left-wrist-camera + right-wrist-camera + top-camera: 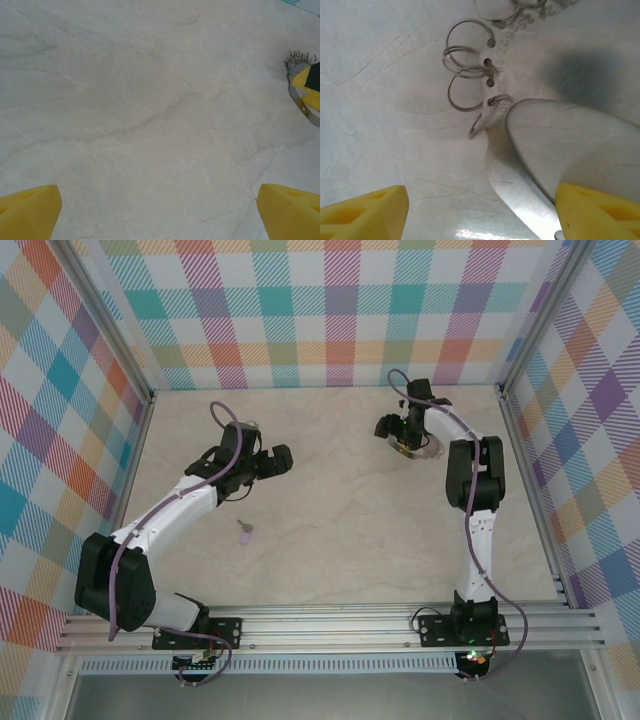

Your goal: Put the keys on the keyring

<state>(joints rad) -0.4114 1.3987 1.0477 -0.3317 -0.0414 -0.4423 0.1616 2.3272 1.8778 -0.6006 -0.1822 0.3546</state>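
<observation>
Over on the left we have the left gripper point(275, 462) hovering above the pale marble table point(330, 560), and from its wrist camera we see both yellow fingertips point(27, 212) standing at the far corners, jaws spread as wide as they go, with bare tabletop between them. Nothing in that grip. Just nearer the bases from it lies the key point(245, 530), lilac head, tiny, flat on the table and well apart from everything on the right.

Moving across, the right gripper point(397, 436) is down at the keyring point(428, 451) towards the back of the table. Up close we find the keyring point(515, 195) is a curved silver band with small wire rings point(465, 55) threaded through holes along it. The right gripper point(480, 212) has its jaws well apart: the left fingertip sits over bare table, while the band runs down to the other fingertip point(597, 212). The left wrist view has a yellow finger inside the band's curve point(306, 115), so we call it open, not clamped
</observation>
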